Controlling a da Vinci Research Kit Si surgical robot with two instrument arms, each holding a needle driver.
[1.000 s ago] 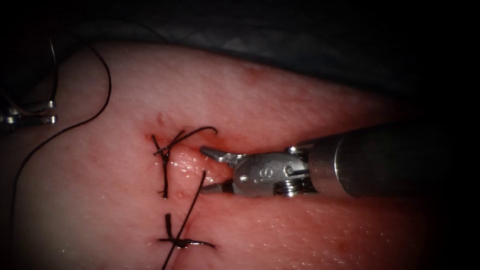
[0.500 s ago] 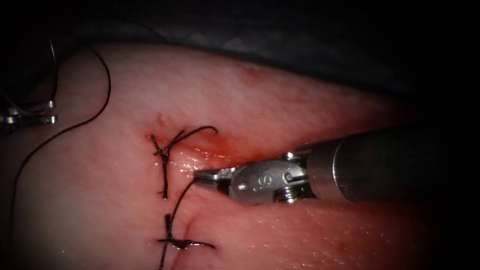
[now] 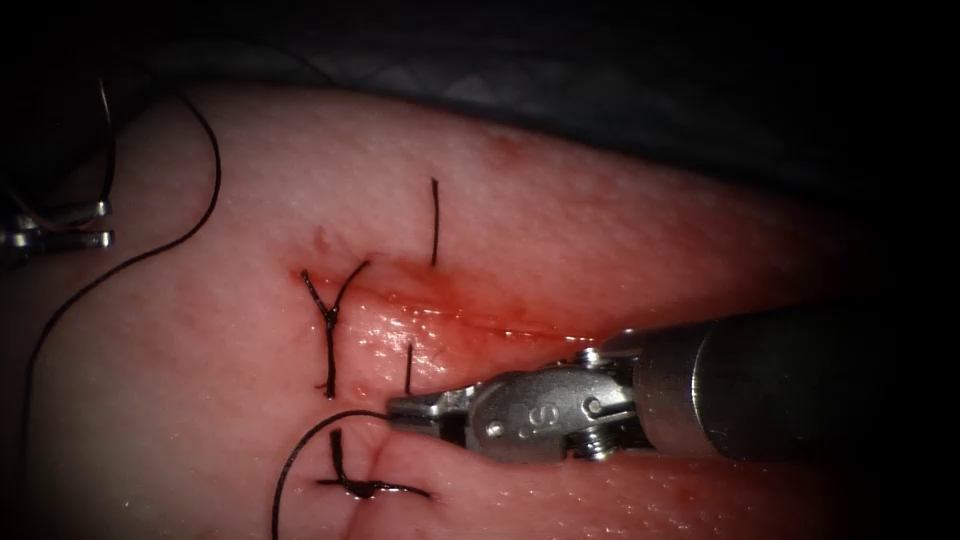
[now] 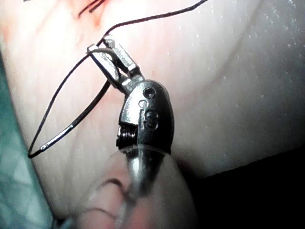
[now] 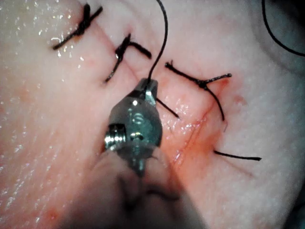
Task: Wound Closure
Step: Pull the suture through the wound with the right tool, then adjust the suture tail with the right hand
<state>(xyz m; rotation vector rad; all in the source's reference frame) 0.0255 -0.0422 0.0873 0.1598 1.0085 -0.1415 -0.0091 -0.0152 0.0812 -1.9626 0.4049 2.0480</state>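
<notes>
Right tool clamps the thread over the cut. Left tool, far left, apparently grips the needle on the tissue.

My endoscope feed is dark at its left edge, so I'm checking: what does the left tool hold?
Observer: In the left wrist view, the left tool is shut on the needle; where along its curve, I cannot tell.
Operator: Is the needle in the tissue?
Observer: No, it hangs free over the tissue.
Operator: Stitches near the right tool?
Observer: Beyond the right tool, shut on thread, lies a third stitch.
</notes>
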